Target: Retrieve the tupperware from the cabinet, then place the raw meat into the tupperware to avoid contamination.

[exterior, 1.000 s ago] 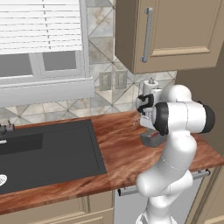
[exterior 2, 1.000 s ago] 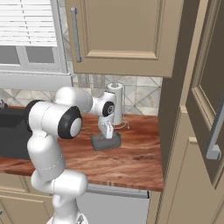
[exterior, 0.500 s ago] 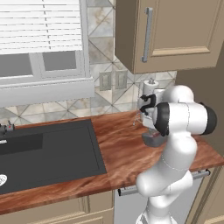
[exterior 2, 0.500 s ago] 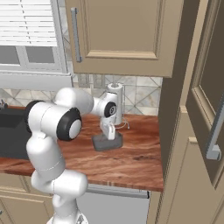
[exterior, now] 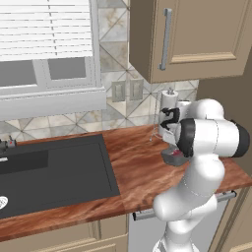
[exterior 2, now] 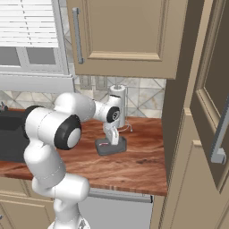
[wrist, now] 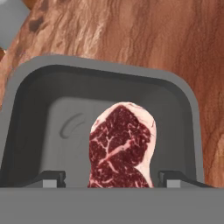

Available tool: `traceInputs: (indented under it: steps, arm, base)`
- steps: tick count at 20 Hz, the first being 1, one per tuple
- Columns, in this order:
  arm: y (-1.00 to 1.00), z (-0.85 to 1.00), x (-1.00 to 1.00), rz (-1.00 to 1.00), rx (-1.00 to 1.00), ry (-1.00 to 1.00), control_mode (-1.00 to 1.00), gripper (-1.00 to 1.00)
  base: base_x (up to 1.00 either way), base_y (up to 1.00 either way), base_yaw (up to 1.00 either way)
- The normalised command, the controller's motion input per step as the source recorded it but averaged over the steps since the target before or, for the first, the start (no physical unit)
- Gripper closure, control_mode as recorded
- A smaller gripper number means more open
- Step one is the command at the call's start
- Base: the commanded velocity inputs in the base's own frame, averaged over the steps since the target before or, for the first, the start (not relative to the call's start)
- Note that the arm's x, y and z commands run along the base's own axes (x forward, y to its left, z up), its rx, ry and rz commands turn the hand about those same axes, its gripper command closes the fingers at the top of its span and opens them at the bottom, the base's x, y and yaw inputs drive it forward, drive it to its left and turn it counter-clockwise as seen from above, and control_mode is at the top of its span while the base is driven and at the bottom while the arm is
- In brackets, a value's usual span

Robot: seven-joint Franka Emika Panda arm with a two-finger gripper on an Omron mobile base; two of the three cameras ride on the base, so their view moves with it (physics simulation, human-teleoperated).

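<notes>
Pincer (wrist: 112, 177) now lower over meat-filled tupperware (wrist: 192, 127)

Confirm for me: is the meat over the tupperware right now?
Yes, hand view shows the raw meat inside the walls of the grey tupperware.

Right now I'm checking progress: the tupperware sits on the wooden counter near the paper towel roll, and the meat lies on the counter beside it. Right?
Not quite. The meat is inside the tupperware, not beside it; the hand view shows it within the grey walls, between the gripper's fingertips. The rest holds: the tupperware sits on the counter near the paper towel roll.
</notes>
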Motion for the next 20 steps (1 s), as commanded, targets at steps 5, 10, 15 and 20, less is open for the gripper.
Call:
traceInputs:
  steps: [5,10,15,20]
  arm:
    - [0.00,-0.05,-0.15,0.02,0.00,-0.26,-1.00,-1.00]
    - [0.00,-0.13,-0.10,0.02,0.00,-0.23,-1.00,-1.00]
    - [0.01,-0.07,-0.07,0.00,0.00,-0.16,-1.00,-1.00]
    - [0.00,-0.02,0.00,0.00,0.00,-0.07,-1.00,1.00]
  base:
    - [0.00,0.00,0.00]
    - [0.00,0.00,0.00]
    - [0.00,0.00,0.00]
    - [0.00,0.00,0.00]
